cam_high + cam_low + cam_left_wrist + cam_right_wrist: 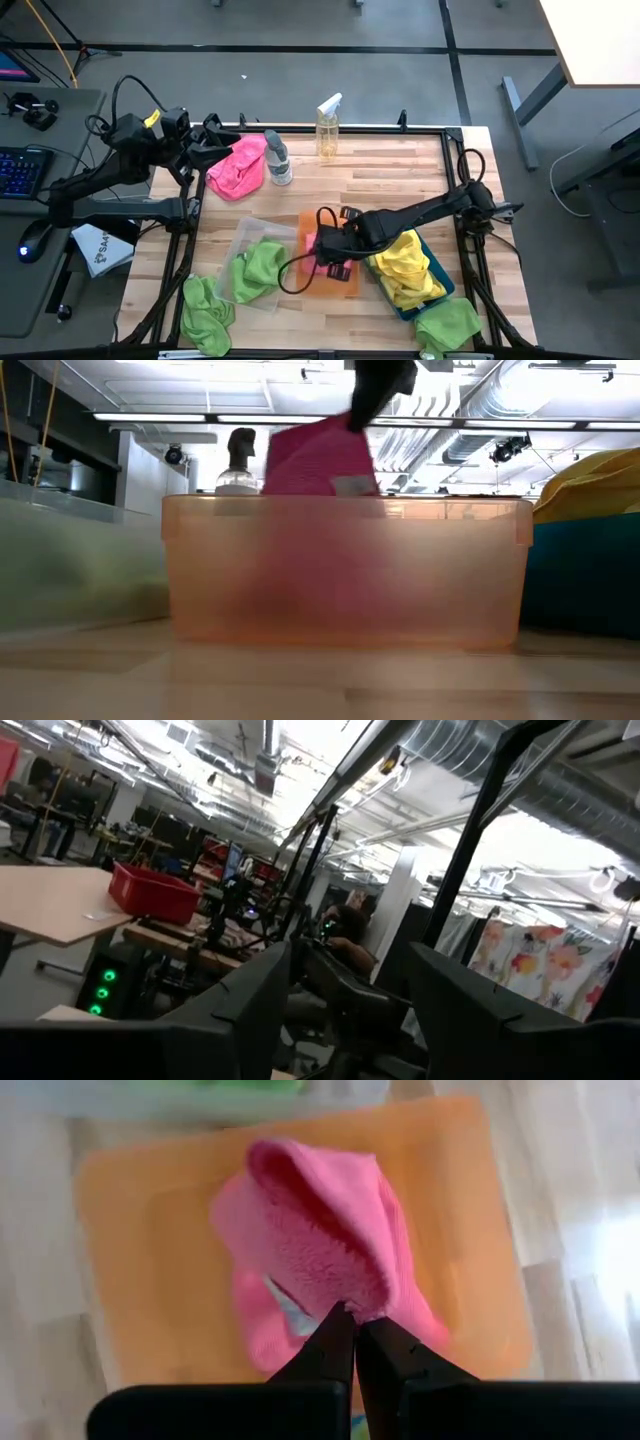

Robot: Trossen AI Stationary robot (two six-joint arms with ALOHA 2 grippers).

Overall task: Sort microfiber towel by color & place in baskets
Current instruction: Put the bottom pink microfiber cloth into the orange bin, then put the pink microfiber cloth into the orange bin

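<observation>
Three trays side by side near table's front edge: clear tray (243,240) w/ lime green towel (258,266); orange tray (318,283) in the middle, pink towel (320,1245) dangling over it, pinched by right arm's fingers (385,1355); teal tray (440,292) heaped w/ yellow towels (405,265). Loose green towels at front-left (205,310) & front-right (450,325) corners. Another pink towel (238,167) crumpled by back-left corner.

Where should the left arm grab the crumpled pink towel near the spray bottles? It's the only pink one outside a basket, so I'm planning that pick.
Grip the raised fold along the top of the crumpled pink microfiber towel, coming straight down from above. It lies heaped and flat on the wooden table, so no edge offers itself sideways, and the grey-topped white bottle touches its right side.
</observation>
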